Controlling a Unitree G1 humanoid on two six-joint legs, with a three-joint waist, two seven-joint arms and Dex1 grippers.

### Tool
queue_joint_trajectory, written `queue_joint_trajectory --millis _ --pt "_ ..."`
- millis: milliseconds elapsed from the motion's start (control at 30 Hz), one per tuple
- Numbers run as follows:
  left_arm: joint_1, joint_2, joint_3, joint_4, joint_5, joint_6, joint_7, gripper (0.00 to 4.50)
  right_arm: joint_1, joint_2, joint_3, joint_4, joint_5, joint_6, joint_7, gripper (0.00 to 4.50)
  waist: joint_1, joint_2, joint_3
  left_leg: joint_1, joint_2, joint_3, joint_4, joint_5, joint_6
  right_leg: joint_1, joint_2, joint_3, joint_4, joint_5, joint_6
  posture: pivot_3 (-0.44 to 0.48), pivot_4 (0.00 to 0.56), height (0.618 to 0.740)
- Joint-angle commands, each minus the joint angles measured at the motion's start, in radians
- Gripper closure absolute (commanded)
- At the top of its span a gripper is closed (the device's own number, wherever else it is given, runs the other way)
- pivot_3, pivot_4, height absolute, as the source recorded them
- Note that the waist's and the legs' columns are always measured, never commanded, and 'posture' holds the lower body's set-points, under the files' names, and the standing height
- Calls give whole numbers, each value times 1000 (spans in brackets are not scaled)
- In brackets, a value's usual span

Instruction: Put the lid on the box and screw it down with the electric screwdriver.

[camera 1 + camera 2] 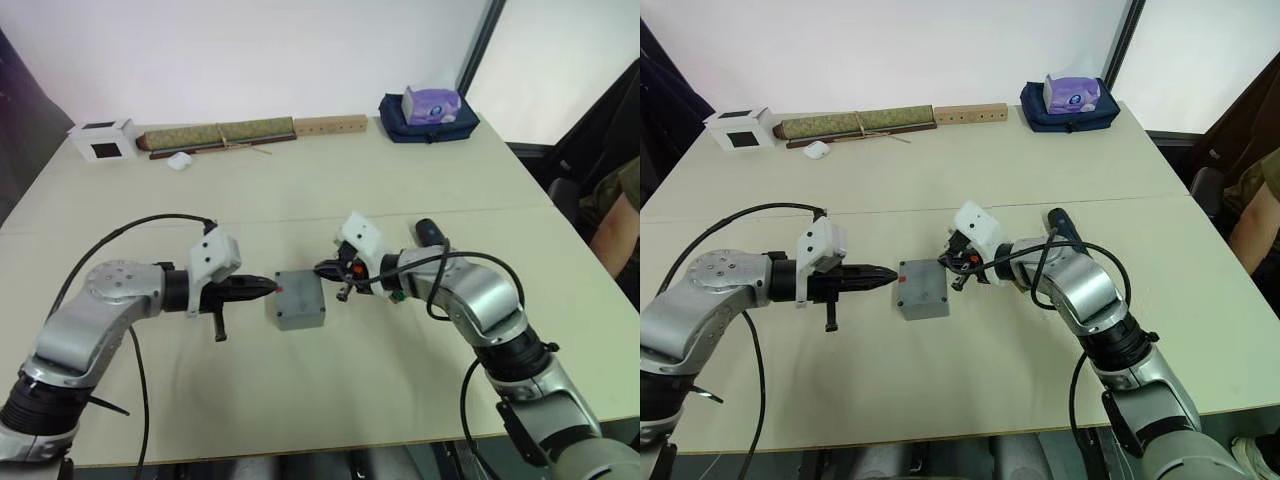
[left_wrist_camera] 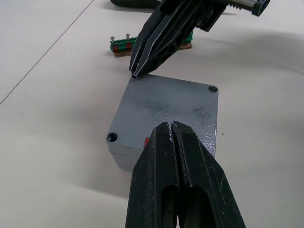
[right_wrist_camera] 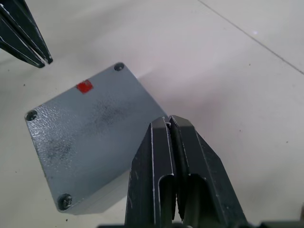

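With the lid (image 2: 166, 107) on, I cannot see inside the box (image 1: 297, 300). My right tool (image 2: 135, 75) covers most of a green circuit board (image 2: 124, 46). A person (image 1: 618, 215) at the far right is cut off by the edge.

Lab, bare table (image 1: 420, 190), circuit board (image 2: 124, 46)

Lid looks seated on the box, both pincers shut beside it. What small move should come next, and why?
Probably draw the right pincer back from the lid and turn it toward the screwdriver lying behind that arm. The lid sits flush on the box, its corner holes are exposed, and neither the right nor the left pincer holds a tool.
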Motion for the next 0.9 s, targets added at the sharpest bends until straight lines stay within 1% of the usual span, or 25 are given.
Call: queue_joint_trajectory --millis 33,100,167,200,233,267,300,333,400,467,500,533,633,700,733,800,867,900 --pt "-16 2 6 -34 -1 -14 2 4500 -11 10 13 13 -18 -16 0 4482 0 0 0 0 0 0 0 0 0 0 0 0 0 0 0 0 150 740" --pt "-16 2 6 -34 -1 -14 3 4500 -12 13 13 18 -21 -19 3 4482 0 0 0 0 0 0 0 0 0 0 0 0 0 0 0 0 150 740" --pt "-16 2 5 -35 -1 -13 4 4500 -17 13 12 18 -22 -19 7 3954 0 0 0 0 0 0 0 0 0 0 0 0 0 0 0 0 150 740" --pt "-16 1 4 -36 -2 -13 5 4500 -20 12 10 14 -19 -15 11 3821 0 0 0 0 0 0 0 0 0 0 0 0 0 0 0 0 150 740" --pt "-15 1 4 -37 -3 -14 6 4500 -23 11 7 10 -18 -12 14 3380 0 0 0 0 0 0 0 0 0 0 0 0 0 0 0 0 150 740" --pt "-12 -1 5 -36 -4 -17 5 4500 -27 6 0 -2 -11 -3 19 3071 0 0 0 0 0 0 0 0 0 0 0 0 0 0 0 0 150 740" --pt "-9 -4 5 -35 -4 -21 4 4500 -35 -4 -11 -20 -3 11 25 2554 0 0 0 0 0 0 0 0 0 0 0 0 0 0 0 0 150 740" --pt "-8 -6 5 -34 -5 -23 4 4500 -40 -10 -19 -31 2 21 28 2216 0 0 0 0 0 0 0 0 0 0 0 0 0 0 0 0 150 740" --pt "-13 -17 2 -33 -10 -27 3 4500 -53 -37 -40 -61 14 43 40 1405 0 0 0 0 0 0 0 0 0 0 0 0 0 0 0 0 150 740" --pt "-21 -29 -4 -38 -14 -24 9 4500 -54 -65 -54 -80 22 53 51 816 3 0 0 0 0 0 0 0 0 0 0 0 0 0 0 0 150 740" --pt "-28 -35 -6 -36 -17 -25 7 4500 -62 -93 -67 -92 23 66 58 336 3 0 0 0 0 0 0 0 0 0 0 0 0 0 0 0 150 740" --pt "-33 -38 -6 -35 -18 -25 4 4500 -67 -112 -76 -100 24 76 62 67 4 0 0 0 0 0 0 0 0 0 0 0 0 0 0 0 150 740" --pt "-48 -53 -17 -47 -18 -14 10 4500 -76 -177 -103 -118 28 98 72 67 3 0 0 0 0 0 0 0 0 0 -1 0 0 0 0 0 150 740" --pt "-76 -70 -16 -52 -41 -2 8 4500 -108 -278 -138 -114 30 171 92 67 4 0 0 0 0 0 0 0 0 0 0 0 0 0 0 0 150 740" --pt "-93 -76 -23 -54 -44 -5 2 4500 -128 -355 -140 -97 17 206 107 67 8 1 1 0 0 0 0 0 0 0 0 0 0 0 0 0 150 740" --pt "-114 -80 -29 -48 -50 -16 -18 4500 -180 -483 -116 -62 17 286 146 67 7 1 1 -1 -2 0 1 0 0 0 -2 0 -1 0 0 0 150 740" --pt "-131 -90 -45 -45 -47 -23 -29 4500 -234 -560 -80 -1 21 364 171 67 4 1 1 -1 -2 1 0 0 0 0 -2 1 -2 0 0 0 150 740" --pt "-139 -96 -52 -41 -44 -32 -35 4500 -268 -591 -33 51 8 399 180 67 1 1 1 -1 -2 1 0 0 0 0 -2 1 -2 0 0 0 150 740"
